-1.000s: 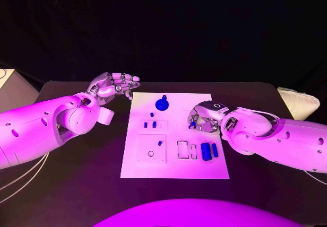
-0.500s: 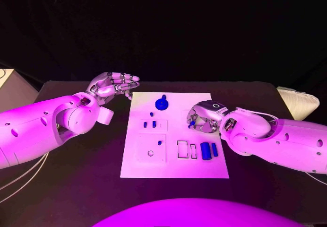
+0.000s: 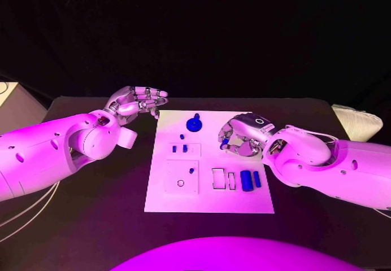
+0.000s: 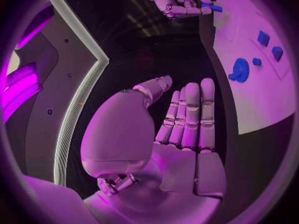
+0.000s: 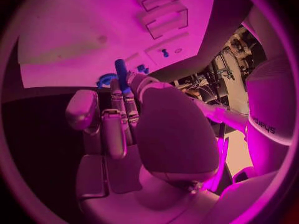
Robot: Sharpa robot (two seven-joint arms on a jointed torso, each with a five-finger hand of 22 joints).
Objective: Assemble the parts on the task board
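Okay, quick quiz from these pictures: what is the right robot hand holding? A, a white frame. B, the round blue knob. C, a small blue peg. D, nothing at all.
C: the right robot hand pinches a small blue peg at its fingertips above the white board; the left wrist view shows the same peg.

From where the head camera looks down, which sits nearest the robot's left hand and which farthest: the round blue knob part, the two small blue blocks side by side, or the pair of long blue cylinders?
1. The round blue knob part, at the task board's far end, nearest the left hand.
2. The two small blue blocks, mid-board on its left side.
3. The long blue cylinders, near right part of the board, farthest.
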